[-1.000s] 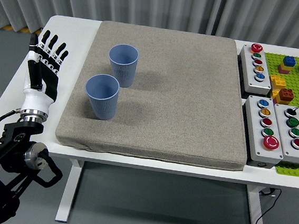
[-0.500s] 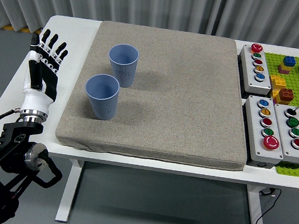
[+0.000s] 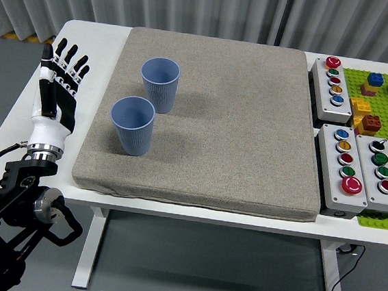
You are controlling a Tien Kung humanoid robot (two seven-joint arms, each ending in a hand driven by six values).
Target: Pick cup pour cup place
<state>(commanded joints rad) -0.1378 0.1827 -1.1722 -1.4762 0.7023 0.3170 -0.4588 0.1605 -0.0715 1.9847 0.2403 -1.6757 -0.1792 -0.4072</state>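
Note:
Two blue ribbed cups stand upright on the grey mat [image 3: 237, 122]. The far cup [image 3: 160, 84] is near the mat's upper left; the near cup [image 3: 133, 124] stands just in front and to the left of it. My left hand [image 3: 61, 64] hovers over the table's left edge, fingers spread straight and holding nothing, well left of both cups. I cannot see inside the cups clearly. The right arm does not show.
Three grey button boxes [image 3: 333, 80] [image 3: 344, 167] [image 3: 383, 170] line the mat's right side. A green baseplate [image 3: 384, 102] with coloured bricks lies at the far right. The white table [image 3: 100, 47] shows bare strips left of the mat.
My left hand has shifted very slightly to the right; the cups have not moved.

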